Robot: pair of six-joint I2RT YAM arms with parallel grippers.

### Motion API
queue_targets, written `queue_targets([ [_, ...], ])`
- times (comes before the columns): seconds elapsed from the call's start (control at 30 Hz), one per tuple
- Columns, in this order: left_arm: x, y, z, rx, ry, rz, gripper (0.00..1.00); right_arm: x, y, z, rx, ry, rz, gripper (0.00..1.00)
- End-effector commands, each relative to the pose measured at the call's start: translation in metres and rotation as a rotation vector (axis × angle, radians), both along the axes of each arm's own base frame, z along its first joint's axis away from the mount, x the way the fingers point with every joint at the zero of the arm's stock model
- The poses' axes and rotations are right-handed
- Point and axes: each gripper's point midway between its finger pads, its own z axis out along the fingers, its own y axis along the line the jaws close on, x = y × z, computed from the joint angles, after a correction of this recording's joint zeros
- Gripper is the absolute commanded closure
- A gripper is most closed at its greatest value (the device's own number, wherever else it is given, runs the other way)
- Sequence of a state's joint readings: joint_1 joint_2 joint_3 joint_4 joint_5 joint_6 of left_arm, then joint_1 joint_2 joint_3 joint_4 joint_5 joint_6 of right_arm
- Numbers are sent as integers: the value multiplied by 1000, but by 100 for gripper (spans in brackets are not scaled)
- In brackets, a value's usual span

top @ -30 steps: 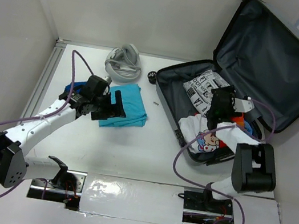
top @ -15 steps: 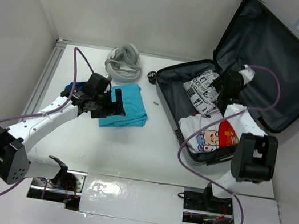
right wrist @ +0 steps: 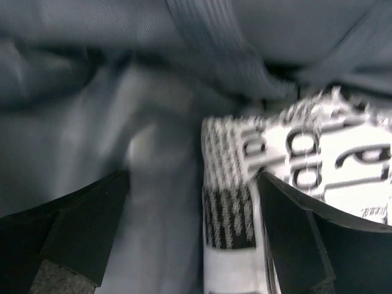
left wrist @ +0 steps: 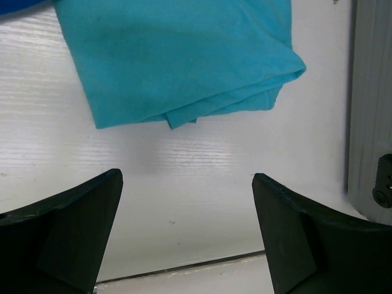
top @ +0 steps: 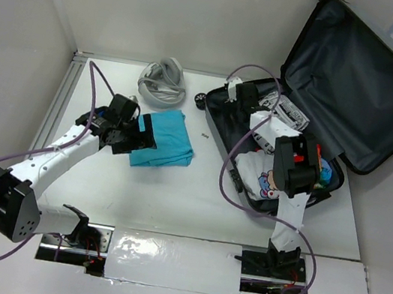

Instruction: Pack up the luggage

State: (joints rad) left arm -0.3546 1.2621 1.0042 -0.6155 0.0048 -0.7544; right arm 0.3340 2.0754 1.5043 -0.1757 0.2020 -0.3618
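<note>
The luggage (top: 361,77) lies open at the right of the table (top: 187,199). Its dark lined lid stands up against the back wall and its base lies flat.

The right arm (top: 292,175) reaches over the base, and the right jaws sit at its far left corner, spread wide and holding nothing. In the blurred right wrist view the two dark fingers (right wrist: 67,239) stand well apart. Directly ahead of them is the grey fabric lining (right wrist: 122,153). A black-and-white printed packet (right wrist: 288,165) lies ahead of the jaws too, toward the right finger, though whether either finger touches it cannot be told. Behind these jaws, nearer the arm's base, a white garment with a cartoon print (top: 262,183) fills the near end of the base, and something red-orange (top: 311,156) shows beside it.

The left arm (top: 66,151) stretches across the table, with the left jaws at the left edge of a folded turquoise shirt (top: 166,140). These jaws are also fully spread and empty. Their fingers (left wrist: 61,239) frame bare table, and the shirt's folded edge lies just ahead of them, apart from both tips. To the right of these jaws are the ribbed grey shell of the luggage and a black latch (left wrist: 384,190). A grey bundle (top: 162,84) lies well beyond the shirt, near the back wall.
</note>
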Motion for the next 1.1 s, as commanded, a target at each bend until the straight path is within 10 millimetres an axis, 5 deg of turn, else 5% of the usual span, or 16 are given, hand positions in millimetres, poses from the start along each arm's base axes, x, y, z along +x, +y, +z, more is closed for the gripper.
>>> queue_targets([
  [0.0,-3,10,1,20,-11,-1,0,25,-24,5,-176,-51,-60,8],
  [0.2,-3,16,0,29,-2,10,0,37,-39,3,-245,-114,-192,18],
  [0.47,0,21,0,29,-2,28,0,23,-75,-7,-223,-82,-254,22],
  [0.5,0,21,-4,32,10,28,0,23,-74,-8,-217,-80,-247,28],
  [0.6,2,19,-7,28,25,21,0,28,-69,-2,-177,-117,-249,75],
  [0.7,4,14,-7,9,22,9,0,39,-64,18,-79,-205,-316,100],
  [0.93,2,14,-13,7,34,17,0,54,-122,74,60,-459,-685,100],
  [1.07,4,14,-9,2,17,17,0,58,-122,75,40,-472,-668,100],
])
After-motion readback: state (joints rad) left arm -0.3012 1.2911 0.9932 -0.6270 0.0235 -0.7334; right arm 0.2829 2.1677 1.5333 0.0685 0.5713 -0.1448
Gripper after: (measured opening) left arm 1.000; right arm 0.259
